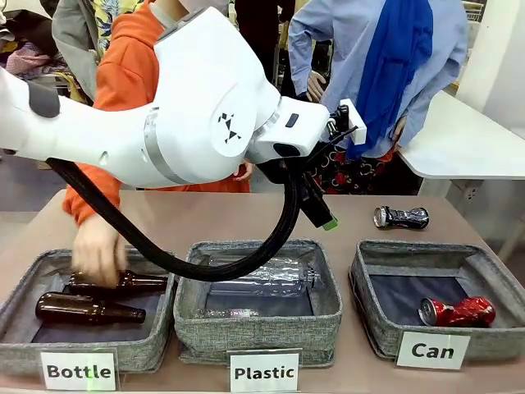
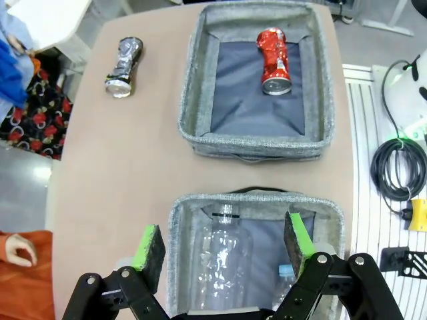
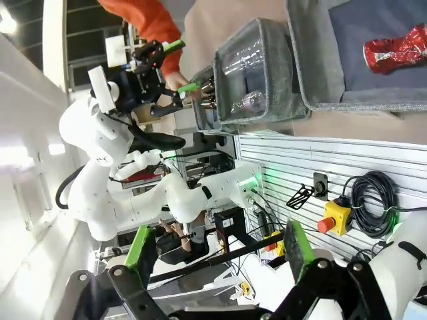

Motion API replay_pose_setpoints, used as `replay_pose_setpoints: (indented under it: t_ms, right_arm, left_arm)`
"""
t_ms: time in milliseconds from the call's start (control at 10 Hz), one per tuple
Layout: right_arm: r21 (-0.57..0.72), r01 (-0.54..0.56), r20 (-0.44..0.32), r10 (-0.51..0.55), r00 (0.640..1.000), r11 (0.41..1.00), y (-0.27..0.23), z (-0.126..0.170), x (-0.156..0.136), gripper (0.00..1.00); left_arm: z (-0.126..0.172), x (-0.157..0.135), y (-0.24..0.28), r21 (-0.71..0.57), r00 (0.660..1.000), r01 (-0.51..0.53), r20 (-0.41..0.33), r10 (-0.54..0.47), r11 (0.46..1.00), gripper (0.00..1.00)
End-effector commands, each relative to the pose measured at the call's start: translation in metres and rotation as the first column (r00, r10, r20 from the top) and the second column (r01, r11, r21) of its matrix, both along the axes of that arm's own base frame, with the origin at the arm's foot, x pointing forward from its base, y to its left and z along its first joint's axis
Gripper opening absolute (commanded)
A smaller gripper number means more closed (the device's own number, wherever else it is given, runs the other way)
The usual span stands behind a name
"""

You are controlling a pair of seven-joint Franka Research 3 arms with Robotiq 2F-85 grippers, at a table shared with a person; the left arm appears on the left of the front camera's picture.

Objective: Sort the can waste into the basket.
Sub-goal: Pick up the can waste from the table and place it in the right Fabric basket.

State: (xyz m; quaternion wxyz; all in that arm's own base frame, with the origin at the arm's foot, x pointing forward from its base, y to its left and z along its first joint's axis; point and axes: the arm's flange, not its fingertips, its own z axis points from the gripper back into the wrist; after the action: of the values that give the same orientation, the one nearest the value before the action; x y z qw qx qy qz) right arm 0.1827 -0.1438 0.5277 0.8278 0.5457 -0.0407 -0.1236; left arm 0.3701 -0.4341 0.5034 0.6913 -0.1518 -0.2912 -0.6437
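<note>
You are sitting halfway: the crushed red metal can (image 1: pixel 457 312) is lying in the grey woven "Can" basket (image 1: pixel 358 275), the crushed black-and-silver can (image 1: pixel 401 217) is lying on the surface (image 1: pixel 459 230) just behind it, and the left pincer (image 2: pixel 223 240) and right pincer (image 3: pixel 215 245) are standing apart, empty.

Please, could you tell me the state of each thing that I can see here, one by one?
Red can: crushed, lying inside the Can basket.
Black-and-silver can: crushed, lying on the table, outside the basket.
Left claw: open, empty, above the Plastic basket.
Right claw: open, empty.
Plastic bottle: lying in the Plastic basket.
Brown bottles: lying in the Bottle basket, a person's hand at one.
</note>
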Motion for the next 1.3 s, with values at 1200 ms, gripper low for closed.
replay_pose_setpoints:
  t_ms: [1200]
  right_arm:
    - [0.242, -0.329, -0.187, 0.377, 0.907, 0.913, 0.153, 0.008, 0.035, 1.0]
  left_arm:
    - [-0.013, 0.001, 0.379, -0.375, 0.6, -0.605, -0.795, 0.092, 0.702, 0.92]
